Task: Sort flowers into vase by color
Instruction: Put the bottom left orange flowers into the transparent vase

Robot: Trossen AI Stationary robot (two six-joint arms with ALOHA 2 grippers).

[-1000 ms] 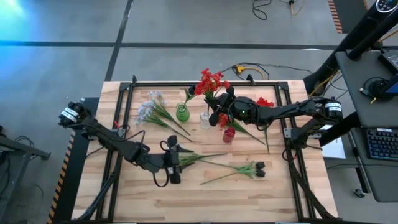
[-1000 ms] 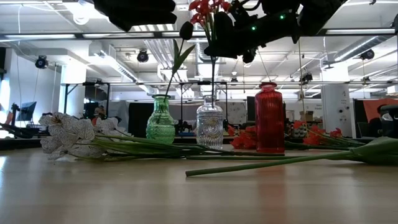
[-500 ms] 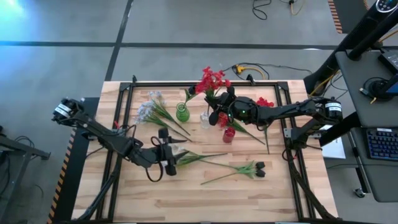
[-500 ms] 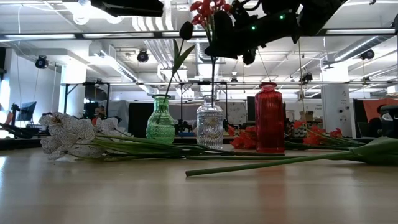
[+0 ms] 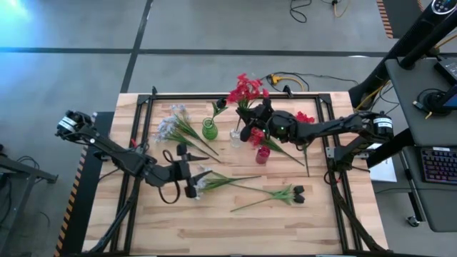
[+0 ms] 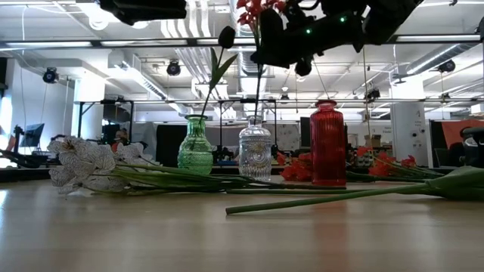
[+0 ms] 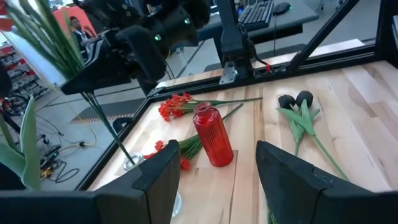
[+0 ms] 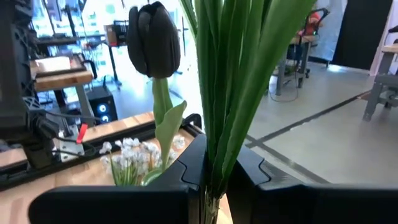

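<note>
My right gripper [image 5: 253, 120] is shut on a red flower spray [image 5: 247, 87] above the clear vase [image 6: 255, 152]. Its stems run down to that vase's mouth in the low view. A dark bud [image 6: 226, 36] stands with its stem in the green vase [image 6: 195, 145]. The red vase [image 6: 327, 143] holds nothing. My left gripper [image 5: 187, 173] hovers open over the table's near left, with nothing between its fingers. On the table lie blue-white sprays [image 5: 171, 126], another pale spray [image 5: 214, 180], dark-budded stems [image 5: 294, 193] and more red flowers [image 5: 303, 117]. My right gripper pinches the red spray's bundle of green stems [image 8: 216, 149] between its two fingers [image 8: 188, 168], well below the blossoms. The fingers come level from the table's right side and lie across the stems. The spray stands nearly upright, its lower end at the clear vase's mouth [image 6: 255, 125].
The three vases stand in a close row at the table's middle. A black frame [image 5: 235, 95] rims the wooden top. Bare wood lies along the near edge [image 5: 235, 228]. Desks and equipment stand beyond the table's right side.
My left gripper has drawn back toward the table's left edge and risen a little, staying open, away from the pale spray on the table. My right gripper has stayed in place; the red spray's blossoms have tipped slightly toward the far edge.
</note>
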